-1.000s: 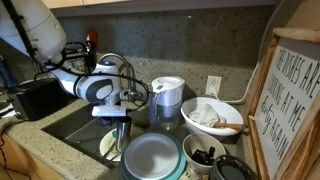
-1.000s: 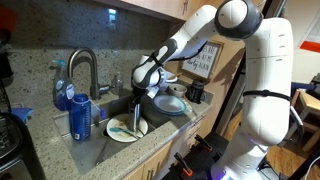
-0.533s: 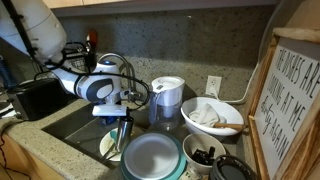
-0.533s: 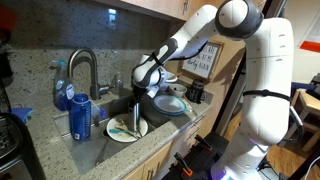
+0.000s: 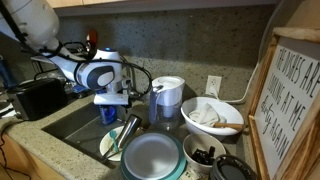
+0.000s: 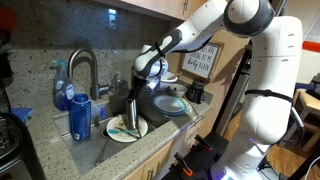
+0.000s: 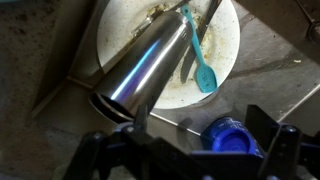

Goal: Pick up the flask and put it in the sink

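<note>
- Around the white plate (image 7: 225, 45), the sink (image 5: 68, 122) is seen as a dark basin sunk into the counter (image 6: 150, 152), with the plate lying on its floor.
- On that plate the flask (image 7: 145, 60) is found inside the sink. It is tilted, with its far end over the plate's middle and its open mouth raised beyond the plate's rim. Its long axis runs slantwise across the plate in the wrist view. What props the raised end cannot be told.
- Above the plate's rim, the pincer (image 7: 190, 160) is held with its fingers spread apart and nothing between them. The flask (image 5: 126, 132) lies just below and is not gripped.
- Beside the flask on the plate, a teal spoon (image 7: 200, 62) is laid at a clear angle to the flask.
- Placing is judged done. Any coming move is judged to turn on the flask's mouth pointing up at the pincer (image 5: 112, 108), so a straight rise is called for.
</note>
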Available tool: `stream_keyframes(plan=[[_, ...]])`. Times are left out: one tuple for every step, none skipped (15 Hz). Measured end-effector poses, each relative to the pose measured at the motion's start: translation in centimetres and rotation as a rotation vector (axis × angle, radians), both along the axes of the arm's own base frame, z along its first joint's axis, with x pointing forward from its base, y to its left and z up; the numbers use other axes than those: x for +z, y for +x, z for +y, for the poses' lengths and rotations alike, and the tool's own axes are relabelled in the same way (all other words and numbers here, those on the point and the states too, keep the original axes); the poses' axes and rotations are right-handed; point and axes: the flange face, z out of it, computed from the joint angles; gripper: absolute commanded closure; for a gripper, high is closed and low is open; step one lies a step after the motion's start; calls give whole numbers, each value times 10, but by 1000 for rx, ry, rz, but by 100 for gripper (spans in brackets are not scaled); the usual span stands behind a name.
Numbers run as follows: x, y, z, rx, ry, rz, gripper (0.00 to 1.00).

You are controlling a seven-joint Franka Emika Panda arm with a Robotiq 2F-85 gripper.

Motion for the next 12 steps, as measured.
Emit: stream_keyframes(plan=[[4, 0, 1, 2, 0, 3, 0], [8, 0, 1, 5, 0, 6, 0], [11, 0, 2, 7, 0, 9, 0], [15, 0, 2, 9, 0, 12, 0], [17, 0, 3, 12, 0, 15, 0], [20, 1, 4, 15, -1, 18, 0], [22, 1, 5, 18, -1, 22, 0], [25, 1, 6, 20, -2, 28, 0], [28, 1, 6, 18, -3, 36, 0], [31, 1, 5, 10, -5, 46, 0], [36, 2, 4, 1, -10, 56, 0], [41, 3, 1, -11, -16, 66, 0]])
